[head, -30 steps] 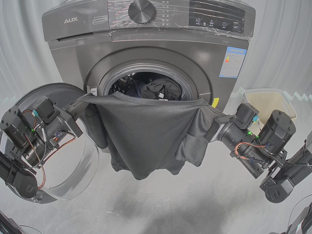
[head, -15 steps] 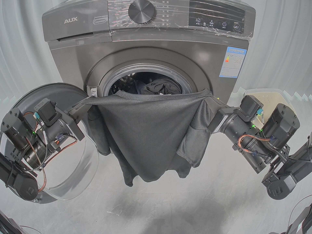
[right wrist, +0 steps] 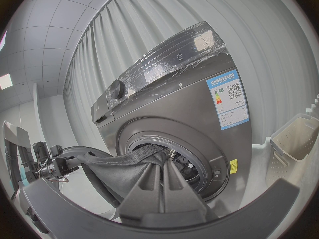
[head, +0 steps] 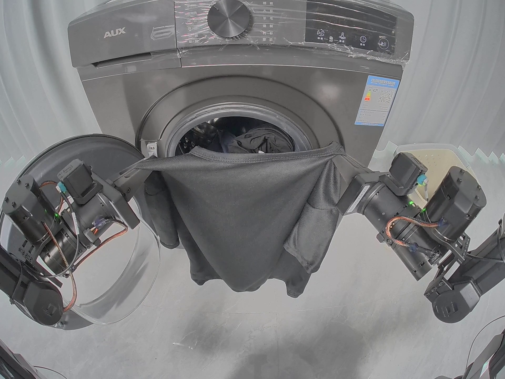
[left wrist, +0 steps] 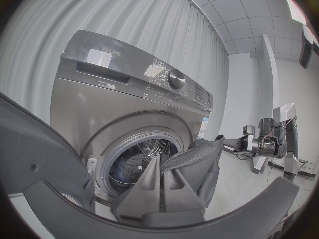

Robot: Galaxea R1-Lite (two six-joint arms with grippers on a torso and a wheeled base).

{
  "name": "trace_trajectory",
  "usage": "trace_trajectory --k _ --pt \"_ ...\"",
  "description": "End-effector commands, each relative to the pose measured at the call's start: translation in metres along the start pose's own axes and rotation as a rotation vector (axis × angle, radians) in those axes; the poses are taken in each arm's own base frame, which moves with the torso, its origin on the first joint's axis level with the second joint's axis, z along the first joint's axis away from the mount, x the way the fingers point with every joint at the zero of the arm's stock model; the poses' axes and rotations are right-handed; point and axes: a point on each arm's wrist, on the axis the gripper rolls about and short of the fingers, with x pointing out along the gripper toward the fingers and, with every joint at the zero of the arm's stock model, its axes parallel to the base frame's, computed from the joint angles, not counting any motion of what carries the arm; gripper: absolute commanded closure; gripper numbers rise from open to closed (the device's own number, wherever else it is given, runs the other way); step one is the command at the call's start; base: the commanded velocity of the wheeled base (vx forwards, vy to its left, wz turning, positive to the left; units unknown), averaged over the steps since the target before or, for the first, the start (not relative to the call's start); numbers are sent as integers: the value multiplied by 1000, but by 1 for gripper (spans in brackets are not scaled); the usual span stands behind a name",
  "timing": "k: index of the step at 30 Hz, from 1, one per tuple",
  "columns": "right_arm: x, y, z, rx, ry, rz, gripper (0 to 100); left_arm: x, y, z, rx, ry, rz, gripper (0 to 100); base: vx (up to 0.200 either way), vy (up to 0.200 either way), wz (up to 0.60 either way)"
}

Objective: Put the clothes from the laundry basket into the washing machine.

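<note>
Presently, one dark grey T-shirt [head: 247, 211] is stretched wide between both arms, directly in front of the washing machine [head: 126, 96]. Its upper edge lies taut across the lower part of the drum opening [head: 231, 127], and its body and sleeves hang free above the floor [head: 315, 338]. One upper corner is held by the left gripper [head: 139, 168], jaws pinched tight on a bunched fold of fabric, as the left wrist view confirms. The opposite corner is held by the right gripper [head: 341, 160], jaws likewise clamped on gathered cloth just beside the right edge of the opening. Inside the drum there is a heap of dark clothes [head: 263, 140], visible above the shirt's top edge. The round, glass-bowled door [head: 100, 151] is swung fully open to the left of the machine, behind and below the left arm. On the machine's control panel, a dial [head: 229, 18] sits under clear plastic wrap, and there is a blue label [head: 376, 101] on the front at upper right. The cream, perforated laundry basket [head: 439, 161] stands on the floor to the right of the machine, partly hidden behind the right arm. A pale pleated curtain [head: 463, 53] forms the backdrop.
</note>
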Motion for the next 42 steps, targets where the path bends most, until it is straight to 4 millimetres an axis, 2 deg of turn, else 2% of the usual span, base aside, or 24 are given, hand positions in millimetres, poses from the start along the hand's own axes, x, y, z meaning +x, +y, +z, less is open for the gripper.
trace_trajectory --k 1,2,6,7,11,18,19,25,28,33,42 --pt "-2 3 -5 0 21 12 100 8 -9 -4 -18 6 -42 100 0 0 0" --pt "-2 3 -5 0 21 12 100 8 -9 -4 -18 6 -42 100 0 0 0" --pt "-13 16 -29 8 132 64 100 20 -18 -16 -32 33 -83 100 0 0 0" --pt "-15 23 -44 6 183 82 100 24 -20 -20 -38 37 -93 100 0 0 0" --pt "-18 36 -73 -1 270 118 100 33 -23 -22 -40 32 -110 100 0 0 0" --pt "-16 52 -111 -13 354 163 100 36 -29 -23 -47 31 -131 100 0 0 0" --pt "-17 53 -114 -15 362 168 0 36 -30 -23 -48 31 -134 100 0 0 0" --pt "-26 58 -133 -12 431 185 0 37 -30 -20 -49 17 -134 100 0 0 0" --pt "-34 56 -151 -38 500 183 0 37 -31 -17 -46 5 -126 100 0 0 0" --pt "-26 52 -165 -47 507 166 0 36 -31 -14 -43 -2 -126 100 0 0 0" --pt "3 38 -190 -59 480 144 0 30 -38 -1 -43 -38 -148 100 0 0 0"
